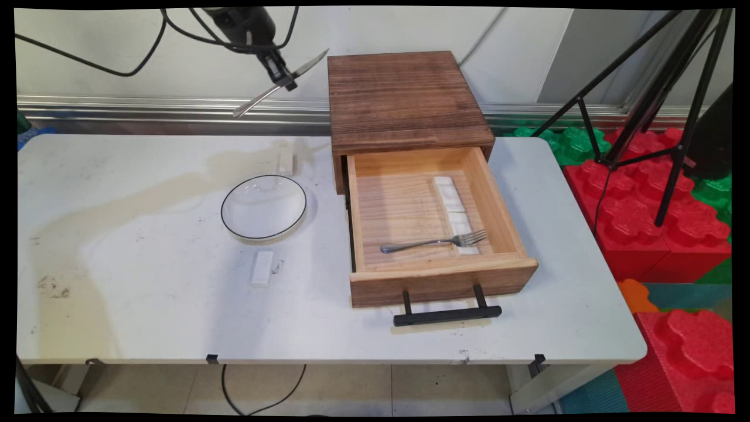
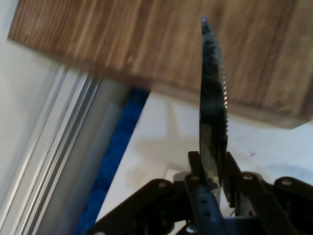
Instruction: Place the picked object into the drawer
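My gripper (image 1: 282, 75) hangs high above the table's far side, left of the wooden drawer box (image 1: 404, 99). It is shut on a metal table knife (image 1: 306, 64), which lies slanted, its tip toward the box. In the hand view the serrated knife blade (image 2: 213, 107) rises upright from between the fingers (image 2: 195, 169), with the box top (image 2: 146, 39) behind it. The box's drawer (image 1: 504, 205) stands pulled out. A metal fork (image 1: 433, 241) lies in it, its tines on a row of white blocks (image 1: 452, 202).
A clear glass plate with a dark rim (image 1: 263, 207) sits on the white table (image 1: 146, 305) left of the drawer. One small white block (image 1: 262, 268) lies in front of it, another (image 1: 285, 163) behind it. A black tripod (image 1: 662, 117) and red foam blocks (image 1: 656, 217) stand right.
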`<state>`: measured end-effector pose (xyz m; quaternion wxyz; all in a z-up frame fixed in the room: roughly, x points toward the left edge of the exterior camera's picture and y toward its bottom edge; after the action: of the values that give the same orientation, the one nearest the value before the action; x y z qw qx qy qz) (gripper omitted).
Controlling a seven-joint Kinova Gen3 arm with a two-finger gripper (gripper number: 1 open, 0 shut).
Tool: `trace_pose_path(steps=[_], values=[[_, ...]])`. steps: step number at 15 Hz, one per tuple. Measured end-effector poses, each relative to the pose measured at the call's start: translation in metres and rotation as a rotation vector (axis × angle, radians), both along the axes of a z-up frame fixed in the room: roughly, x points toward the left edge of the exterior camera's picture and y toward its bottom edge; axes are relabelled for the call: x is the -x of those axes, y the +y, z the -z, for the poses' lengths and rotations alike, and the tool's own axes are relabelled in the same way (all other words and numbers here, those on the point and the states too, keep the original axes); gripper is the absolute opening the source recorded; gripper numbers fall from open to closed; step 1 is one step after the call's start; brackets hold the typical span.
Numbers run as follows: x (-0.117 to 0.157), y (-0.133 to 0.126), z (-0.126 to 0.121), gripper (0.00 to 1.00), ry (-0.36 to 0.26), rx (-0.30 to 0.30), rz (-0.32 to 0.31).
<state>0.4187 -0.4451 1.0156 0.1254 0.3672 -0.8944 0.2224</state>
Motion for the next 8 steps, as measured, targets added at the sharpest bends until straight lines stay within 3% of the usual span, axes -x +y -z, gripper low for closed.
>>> trace_pose_path(steps=[8], values=[[0.068, 0.028, -0.035, 0.0, 0.059, 0.034, 0.163]])
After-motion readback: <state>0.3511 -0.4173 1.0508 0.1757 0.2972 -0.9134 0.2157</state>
